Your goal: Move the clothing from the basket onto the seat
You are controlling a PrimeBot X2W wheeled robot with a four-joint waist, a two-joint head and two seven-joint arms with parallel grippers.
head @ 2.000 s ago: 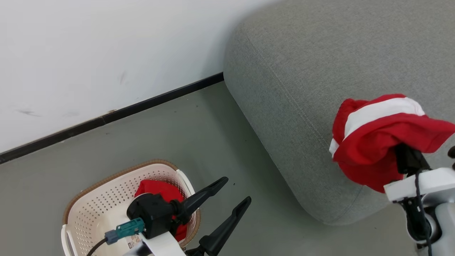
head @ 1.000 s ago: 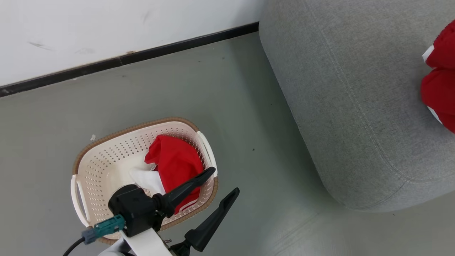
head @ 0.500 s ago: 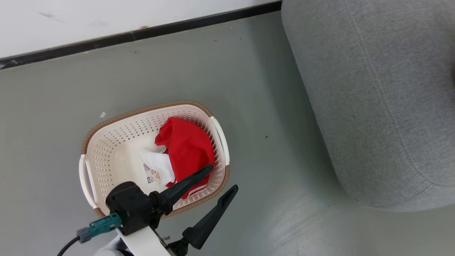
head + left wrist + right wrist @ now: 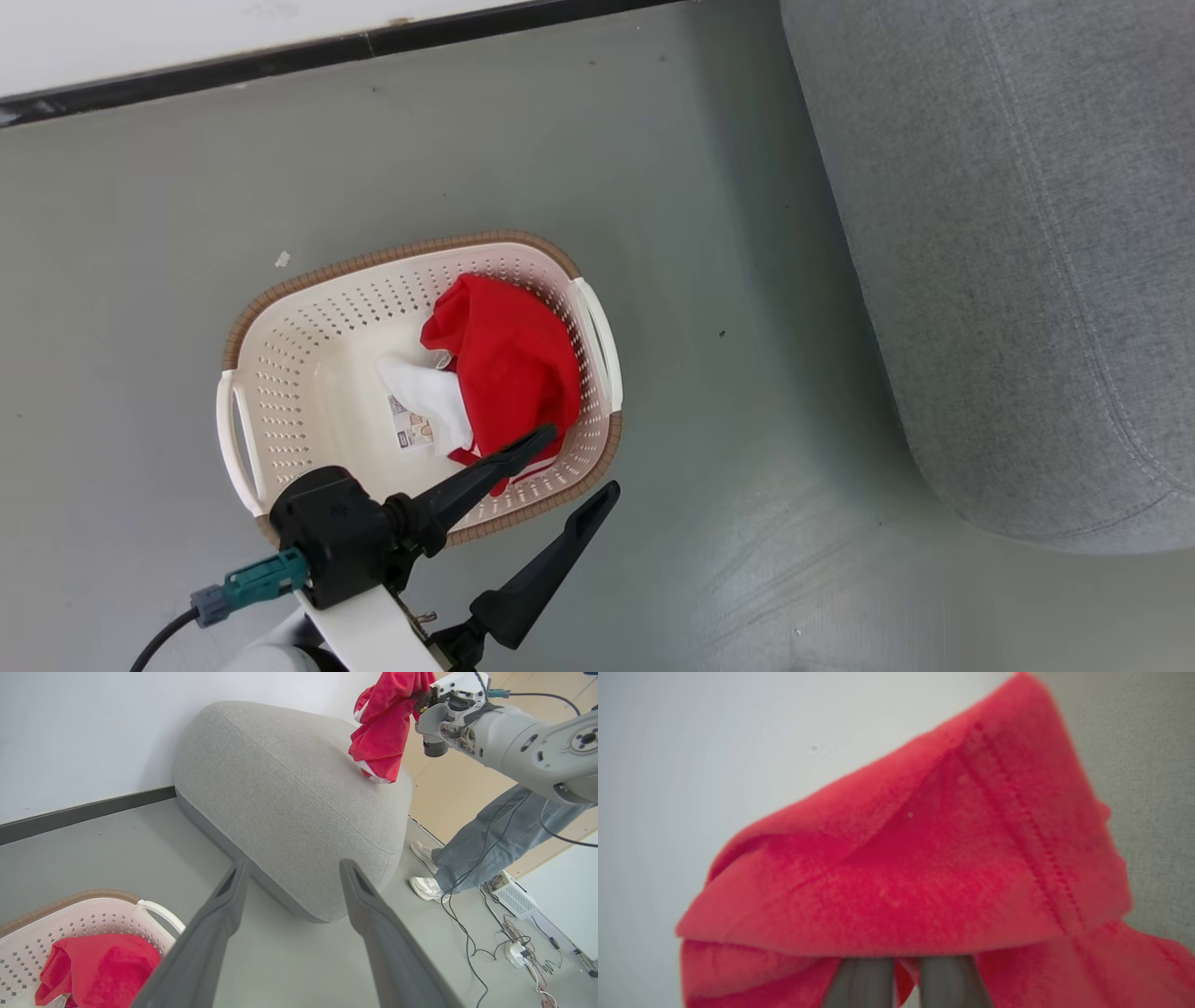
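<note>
The cream basket (image 4: pixel 280 373) stands on the floor with one red piece of clothing (image 4: pixel 509 359) and its white panel heaped at the right end. My left gripper (image 4: pixel 581 459) hangs open over the basket's near right corner, with nothing between its fingers (image 4: pixel 219 914). The grey seat (image 4: pixel 1008 261) fills the right side. In the left wrist view my right gripper (image 4: pixel 423 702) is shut on a second red garment (image 4: pixel 383 728), whose lower end reaches the top of the seat (image 4: pixel 289 798). In the right wrist view that red cloth (image 4: pixel 924 858) drapes over my right gripper (image 4: pixel 906 970), hiding the tips.
Grey floor lies between the basket and the seat. A white wall with a black skirting board (image 4: pixel 280 56) runs behind. A person's legs (image 4: pixel 476 854) stand beyond the seat, with cables and a power strip (image 4: pixel 514 898) on the floor there.
The head camera has turned toward the basket, so the whole picture has shifted and the seat has slid right. My left gripper keeps its open stance by the basket.
</note>
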